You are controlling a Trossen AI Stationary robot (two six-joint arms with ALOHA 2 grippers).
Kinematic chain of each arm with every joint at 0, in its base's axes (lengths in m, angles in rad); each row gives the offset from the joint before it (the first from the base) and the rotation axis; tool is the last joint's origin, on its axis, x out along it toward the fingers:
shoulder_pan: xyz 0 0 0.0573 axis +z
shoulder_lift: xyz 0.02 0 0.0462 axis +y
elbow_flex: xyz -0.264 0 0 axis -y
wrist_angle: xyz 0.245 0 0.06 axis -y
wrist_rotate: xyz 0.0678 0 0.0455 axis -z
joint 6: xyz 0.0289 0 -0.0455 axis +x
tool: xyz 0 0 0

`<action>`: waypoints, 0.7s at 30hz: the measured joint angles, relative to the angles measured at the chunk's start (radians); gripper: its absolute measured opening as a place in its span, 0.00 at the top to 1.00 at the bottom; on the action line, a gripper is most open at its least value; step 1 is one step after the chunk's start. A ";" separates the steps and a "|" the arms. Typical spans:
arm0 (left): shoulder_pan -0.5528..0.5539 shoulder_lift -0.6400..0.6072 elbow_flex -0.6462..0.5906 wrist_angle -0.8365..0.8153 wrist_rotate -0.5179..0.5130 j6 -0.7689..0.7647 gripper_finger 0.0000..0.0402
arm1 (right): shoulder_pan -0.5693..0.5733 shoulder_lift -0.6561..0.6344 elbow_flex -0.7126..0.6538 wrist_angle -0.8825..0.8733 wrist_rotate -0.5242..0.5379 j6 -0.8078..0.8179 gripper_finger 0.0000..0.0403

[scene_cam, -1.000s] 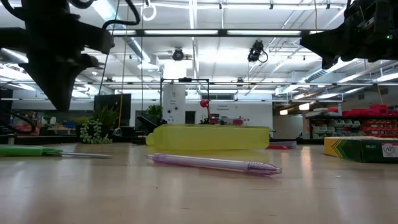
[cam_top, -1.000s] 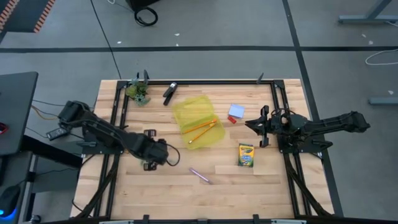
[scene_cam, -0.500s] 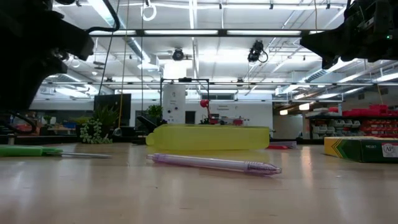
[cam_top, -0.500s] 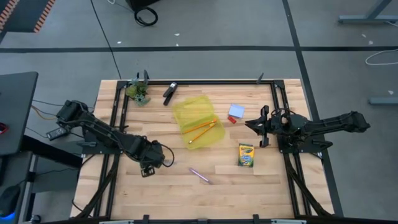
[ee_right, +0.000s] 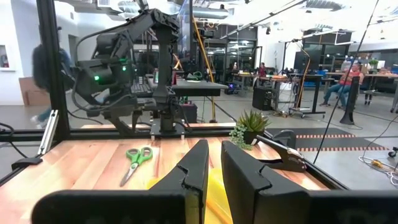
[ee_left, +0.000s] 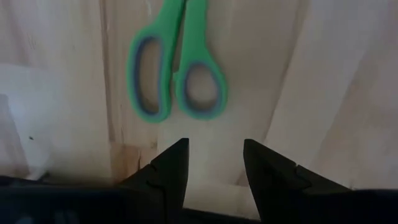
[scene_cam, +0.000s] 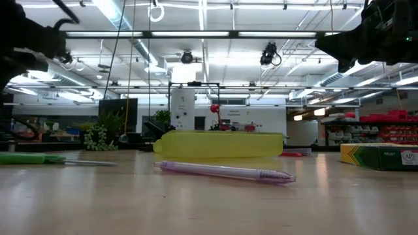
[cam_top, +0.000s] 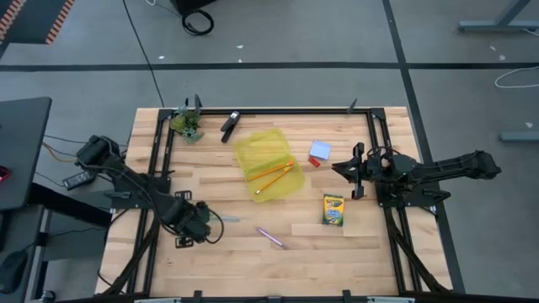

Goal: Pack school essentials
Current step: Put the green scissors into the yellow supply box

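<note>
The green-handled scissors [ee_left: 177, 68] lie flat on the table, just ahead of my left gripper [ee_left: 214, 163]. That gripper is open near the table's left front [cam_top: 192, 225], and its fingers touch nothing. In the high view only the scissors' blades [cam_top: 228, 220] show. Two orange pencils [cam_top: 274, 175] lie on a yellow pouch [cam_top: 263, 156]. A purple pen [cam_top: 271, 237], a crayon box [cam_top: 334, 210], a pale blue notepad [cam_top: 320, 150] and a red eraser [cam_top: 314, 162] lie on the wood. My right gripper [cam_top: 344, 171] hovers shut at the right, holding nothing.
A small green plant [cam_top: 187, 124] and a black clip [cam_top: 230, 126] sit at the far left of the table. A black frame rail [cam_top: 278, 111] runs round the work area. Bare wood lies between the pen and the near edge.
My left gripper has opened and drawn back toward the table's near left corner, away from the pouch. The scissors have stayed lying flat on the table.
</note>
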 joint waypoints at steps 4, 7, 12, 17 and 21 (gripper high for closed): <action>0.026 0.000 -0.066 0.052 0.032 -0.026 0.60 | 0.000 0.000 0.000 0.000 0.000 0.000 0.87; 0.060 0.000 -0.112 0.071 0.060 -0.020 0.60 | 0.000 0.000 0.000 0.000 0.000 0.000 0.87; 0.098 0.000 -0.151 0.112 0.060 0.051 0.62 | 0.000 0.000 0.000 0.000 0.000 0.000 0.87; 0.130 0.000 -0.160 0.130 0.061 0.108 0.61 | 0.000 0.000 0.000 0.000 0.000 0.000 0.87; 0.163 -0.027 -0.163 0.129 0.045 0.129 0.63 | 0.000 0.000 0.000 0.000 0.000 0.000 0.87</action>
